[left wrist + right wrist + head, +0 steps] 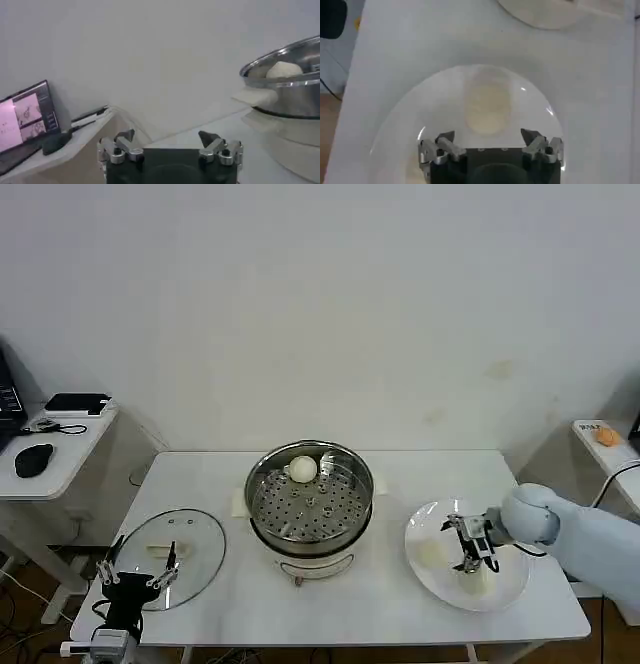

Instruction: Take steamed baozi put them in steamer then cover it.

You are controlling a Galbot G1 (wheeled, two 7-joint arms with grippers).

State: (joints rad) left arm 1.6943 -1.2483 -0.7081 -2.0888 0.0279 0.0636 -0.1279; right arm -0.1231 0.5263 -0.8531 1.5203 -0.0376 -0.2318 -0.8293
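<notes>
— Starting big: what does your tabletop [400, 474] carry?

— You see the steamer [310, 504] at its middle, one steamed baozi [303, 469] on the perforated tray at the far side. The cover [172, 556] lies flat to the left of the pot; a white plate [466, 552] sits to its right.

— And your arms?

— Your right gripper [470, 546] hangs over the plate, jaws spread, with a bun [488, 107] just ahead and another [474, 577] beneath. Your left gripper [135, 576] waits at the cover's near edge, jaws spread and empty.
</notes>
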